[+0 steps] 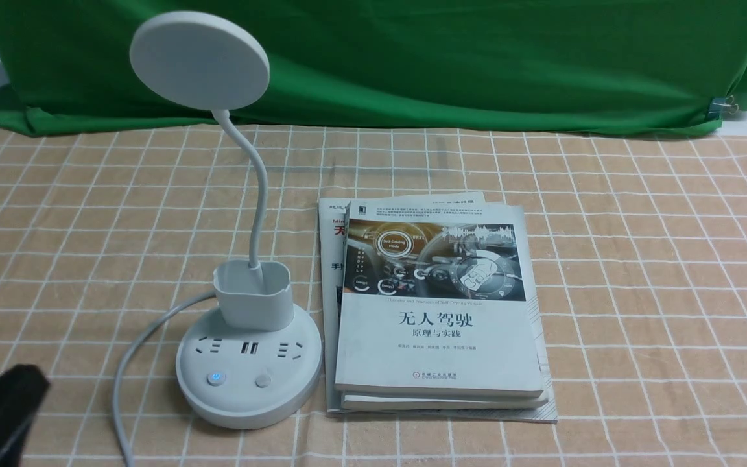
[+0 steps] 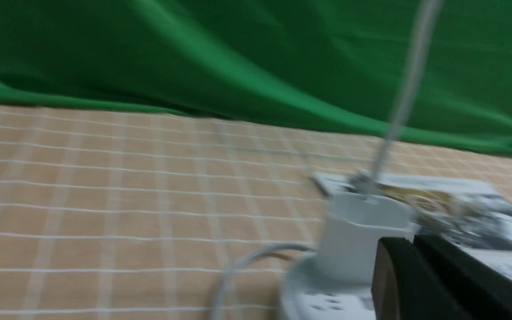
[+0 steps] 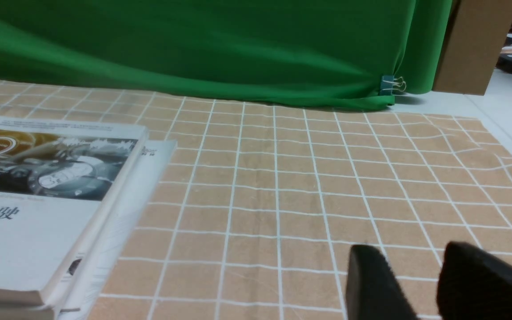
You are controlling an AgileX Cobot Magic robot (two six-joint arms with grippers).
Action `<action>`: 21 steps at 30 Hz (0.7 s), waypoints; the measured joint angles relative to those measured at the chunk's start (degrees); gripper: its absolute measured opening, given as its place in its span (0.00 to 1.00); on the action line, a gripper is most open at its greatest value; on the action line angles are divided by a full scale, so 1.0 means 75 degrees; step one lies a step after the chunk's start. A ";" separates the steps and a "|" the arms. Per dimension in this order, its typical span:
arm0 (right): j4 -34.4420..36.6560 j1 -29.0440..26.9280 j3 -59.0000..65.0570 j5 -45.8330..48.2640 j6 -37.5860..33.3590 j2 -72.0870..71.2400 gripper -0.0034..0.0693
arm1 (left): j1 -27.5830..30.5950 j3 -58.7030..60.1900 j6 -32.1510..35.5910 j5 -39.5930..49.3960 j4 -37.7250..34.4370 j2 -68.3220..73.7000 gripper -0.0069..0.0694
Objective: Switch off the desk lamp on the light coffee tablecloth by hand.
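The white desk lamp stands on the light coffee tablecloth [image 1: 607, 259], left of centre. Its disc head [image 1: 198, 59] sits high on the gooseneck above the cup holder [image 1: 253, 293] and the round base [image 1: 248, 370]. Of the two buttons on the base, the left one [image 1: 216, 378] glows blue and the right one [image 1: 263, 380] is plain. My left gripper [image 1: 20, 389] is raised at the near left, apart from the base. In the blurred left wrist view its fingers [image 2: 411, 242] are pressed together, close to the cup holder [image 2: 362, 231]. My right gripper [image 3: 411, 253] hangs open over bare cloth.
A stack of books [image 1: 438, 311] lies just right of the lamp base, also in the right wrist view [image 3: 51, 186]. The lamp's grey cord [image 1: 133, 350] curls off the base toward the near left. A green backdrop [image 1: 445, 58] closes the far side.
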 joint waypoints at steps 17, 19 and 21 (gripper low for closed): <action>0.0000 0.0000 0.0000 -0.0001 0.0000 0.0000 0.38 | 0.1897 0.0009 -0.0173 0.2830 0.0230 -0.1303 0.11; 0.0000 0.0000 0.0000 -0.0001 0.0000 0.0000 0.38 | 0.1897 0.0009 -0.0180 0.2846 0.0230 -0.1303 0.11; 0.0000 0.0000 0.0000 -0.0001 0.0000 0.0000 0.38 | 0.1897 0.0009 -0.0181 0.2874 0.0230 -0.1303 0.11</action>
